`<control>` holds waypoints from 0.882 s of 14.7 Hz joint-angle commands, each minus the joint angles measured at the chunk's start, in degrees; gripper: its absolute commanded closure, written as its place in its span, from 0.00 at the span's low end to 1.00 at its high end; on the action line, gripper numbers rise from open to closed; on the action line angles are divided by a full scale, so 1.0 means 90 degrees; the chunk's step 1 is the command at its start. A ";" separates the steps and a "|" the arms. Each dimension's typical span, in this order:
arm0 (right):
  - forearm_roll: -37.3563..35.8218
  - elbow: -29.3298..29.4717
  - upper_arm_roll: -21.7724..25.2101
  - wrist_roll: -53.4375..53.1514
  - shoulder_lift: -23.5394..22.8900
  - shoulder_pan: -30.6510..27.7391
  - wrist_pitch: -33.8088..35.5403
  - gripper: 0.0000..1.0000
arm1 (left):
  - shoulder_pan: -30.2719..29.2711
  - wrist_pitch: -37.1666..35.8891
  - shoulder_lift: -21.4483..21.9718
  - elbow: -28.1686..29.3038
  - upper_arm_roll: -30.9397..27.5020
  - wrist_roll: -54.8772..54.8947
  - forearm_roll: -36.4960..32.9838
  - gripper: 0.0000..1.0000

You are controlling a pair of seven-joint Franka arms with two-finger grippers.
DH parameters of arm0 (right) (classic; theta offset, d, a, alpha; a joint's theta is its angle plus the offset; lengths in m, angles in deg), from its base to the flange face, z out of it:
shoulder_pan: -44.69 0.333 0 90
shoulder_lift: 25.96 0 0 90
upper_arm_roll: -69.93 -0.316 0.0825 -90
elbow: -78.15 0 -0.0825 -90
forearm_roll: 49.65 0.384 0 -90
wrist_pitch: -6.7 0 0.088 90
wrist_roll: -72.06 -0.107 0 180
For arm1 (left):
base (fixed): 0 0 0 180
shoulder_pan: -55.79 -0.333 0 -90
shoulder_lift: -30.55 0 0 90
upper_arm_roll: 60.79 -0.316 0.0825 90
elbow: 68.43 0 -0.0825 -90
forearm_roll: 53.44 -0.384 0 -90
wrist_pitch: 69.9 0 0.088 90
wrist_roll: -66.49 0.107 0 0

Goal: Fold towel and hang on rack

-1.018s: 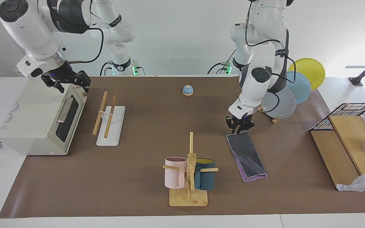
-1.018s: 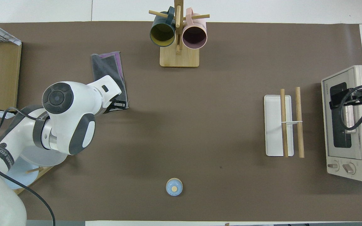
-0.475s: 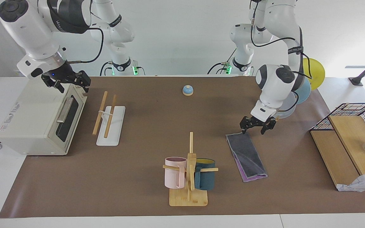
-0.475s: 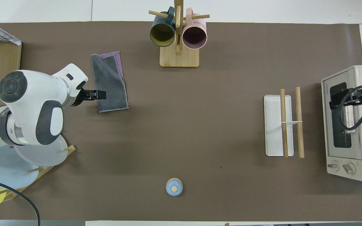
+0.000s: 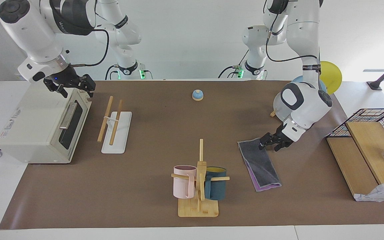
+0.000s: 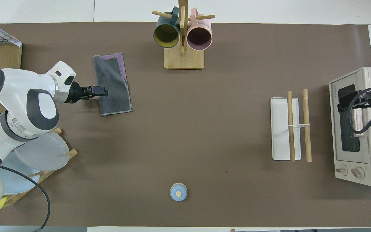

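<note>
The towel [image 5: 260, 165] lies folded into a long strip on the table, dark grey face up with a purple edge showing; it also shows in the overhead view [image 6: 113, 85]. My left gripper [image 5: 269, 146] is tilted sideways and low at the towel's long edge, on the side toward the left arm's end and near the corner closest to the robots. Its fingers are open, and it also shows from above [image 6: 103, 92]. The rack [image 5: 116, 128], two wooden rods on a white base, stands beside the toaster oven [image 5: 42, 123]. My right gripper [image 5: 75, 89] waits open over the oven's top.
A mug tree [image 5: 199, 180] with two mugs stands beside the towel. A plate stand [image 6: 34, 158] with plates sits by the left arm. A small blue bell [image 5: 197, 95] is near the robots. A wooden shelf with a wire basket [image 5: 365, 146] is at the left arm's end.
My left gripper opened and left the towel's end nearest the robots. It swung out toward the left arm's end, tilted over, and came down at the towel's long edge. The right arm has not moved.
</note>
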 commanded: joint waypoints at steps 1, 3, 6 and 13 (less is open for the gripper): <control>0.0088 0.0026 0.0018 0.0103 0.0042 -0.0021 0.0086 0.00 | 0.0019 0.0005 -0.0245 -0.0155 0.0030 0.0214 0.0155 0.01; 0.0088 0.0017 0.0018 0.0103 0.0042 -0.0021 0.0086 0.00 | 0.0039 0.0014 -0.0265 -0.0155 0.0030 0.0224 0.0155 0.03; 0.0088 0.0017 0.0018 0.0103 0.0042 -0.0021 0.0086 0.00 | 0.0039 0.0014 -0.0294 -0.0184 0.0030 0.0224 0.0165 0.09; 0.0088 0.0017 0.0018 0.0103 0.0042 -0.0021 0.0076 0.00 | 0.0068 0.0005 -0.0509 -0.0507 0.0030 0.0224 0.0155 0.19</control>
